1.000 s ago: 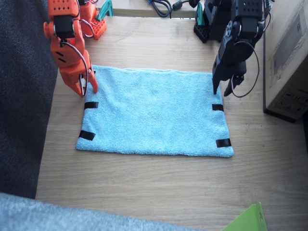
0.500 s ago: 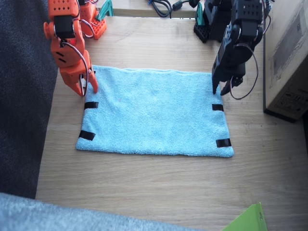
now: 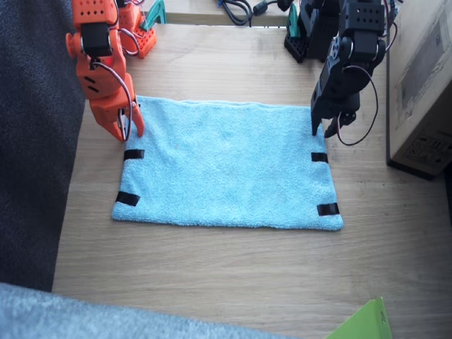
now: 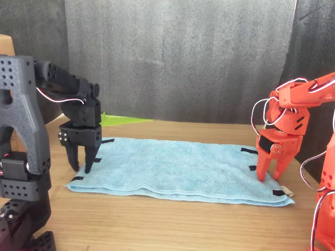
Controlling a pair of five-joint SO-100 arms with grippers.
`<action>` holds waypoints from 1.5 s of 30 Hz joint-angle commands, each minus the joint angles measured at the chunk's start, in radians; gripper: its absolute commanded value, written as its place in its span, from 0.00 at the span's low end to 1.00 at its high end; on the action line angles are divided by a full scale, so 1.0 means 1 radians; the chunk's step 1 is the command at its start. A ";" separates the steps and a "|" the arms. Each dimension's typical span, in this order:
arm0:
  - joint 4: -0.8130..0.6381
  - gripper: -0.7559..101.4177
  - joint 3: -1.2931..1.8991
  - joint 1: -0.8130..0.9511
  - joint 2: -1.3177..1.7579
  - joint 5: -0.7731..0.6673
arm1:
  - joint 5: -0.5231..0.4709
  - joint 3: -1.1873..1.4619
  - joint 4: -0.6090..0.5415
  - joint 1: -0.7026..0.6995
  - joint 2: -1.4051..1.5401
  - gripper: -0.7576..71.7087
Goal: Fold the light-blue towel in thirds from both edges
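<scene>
The light-blue towel (image 3: pixel 226 166) lies spread flat on the wooden table (image 3: pixel 233 268). Black tape strips mark its short edges (image 3: pixel 328 209) (image 3: pixel 127 198). My left gripper (image 3: pixel 321 132), black, points down at the towel's far corner on one short edge. Its fingers stand a little apart, tips at the cloth (image 4: pixel 81 166). My right gripper (image 3: pixel 127 131), orange, points down at the far corner of the other short edge, also open, tips on or just above the towel (image 4: pixel 268 177). A small white tag (image 4: pixel 285 190) sticks out near it.
A cardboard box (image 3: pixel 424 85) stands close beside the left arm. Dark grey fabric (image 3: pixel 35 141) hangs along the table's edge by the right arm. A green sheet (image 3: pixel 360 325) lies at the near corner. Cables (image 3: pixel 240 10) lie at the far edge.
The left gripper has shifted slightly towards the far edge and its fingers stand a bit closer together. The right gripper and the towel have barely moved.
</scene>
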 commanded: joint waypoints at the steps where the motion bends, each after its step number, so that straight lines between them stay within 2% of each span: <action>1: 0.028 0.17 -0.021 0.008 0.008 0.015 | 0.002 0.009 0.015 0.029 -0.008 0.31; 4: 0.031 0.15 -0.026 0.002 0.002 0.018 | 0.002 0.009 0.015 0.029 -0.009 0.30; 10: 0.032 0.04 -0.029 0.000 -0.002 0.021 | -0.008 0.006 0.017 0.031 -0.014 0.27; 12: 0.032 0.02 -0.029 -0.002 -0.002 0.021 | -0.017 0.003 0.021 0.037 -0.020 0.18; 14: 0.032 0.01 -0.029 -0.003 -0.002 0.018 | -0.020 0.003 0.021 0.043 -0.023 0.06; 16: 0.034 0.01 -0.029 -0.005 0.000 0.015 | -0.029 0.002 0.023 0.046 -0.025 0.01; 32: 0.025 0.01 -0.020 -0.012 0.009 -0.002 | -0.034 -0.005 0.054 0.048 0.005 0.01; 45: 0.008 0.01 0.014 -0.017 0.041 0.002 | -0.020 -0.242 0.293 0.092 0.101 0.01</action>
